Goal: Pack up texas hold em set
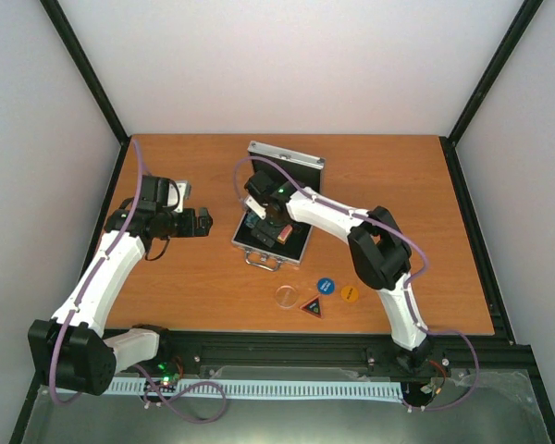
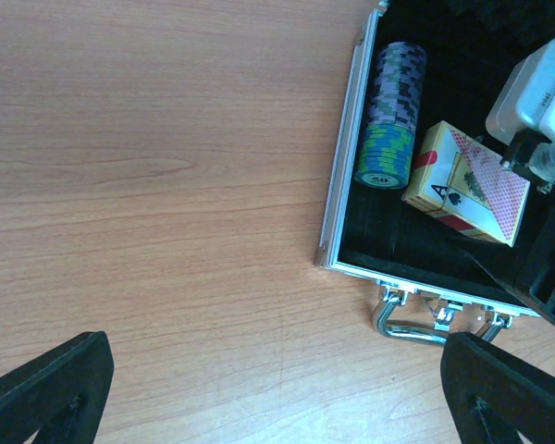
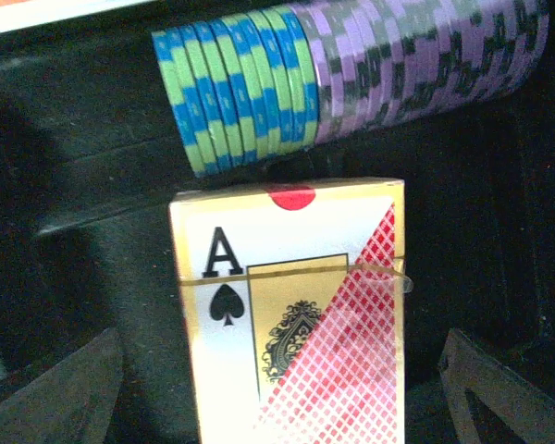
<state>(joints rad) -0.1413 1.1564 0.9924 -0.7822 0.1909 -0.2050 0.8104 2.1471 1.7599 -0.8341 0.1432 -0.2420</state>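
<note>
Case [image 1: 301,176] open on desk [image 1: 398,185], handle toward arm bases | card deck [image 3: 296,314] inside, ace face up, long axis square to chip roll [image 2: 391,116] beside it | right claw [image 1: 266,225] apart, astride deck, arm reaching over case | left claw [image 1: 202,222] spread wide above desk, left of case

Robot lab test cell: wood-top table [image 1: 213,277] boxed in by plain white panels [image 1: 296,65] on black frame posts [image 1: 83,65], two white arms [image 1: 106,273] bolted to a black slotted rail [image 1: 296,350] at the near edge, purple cables [image 1: 137,171], white cable duct [image 1: 287,389].
</note>
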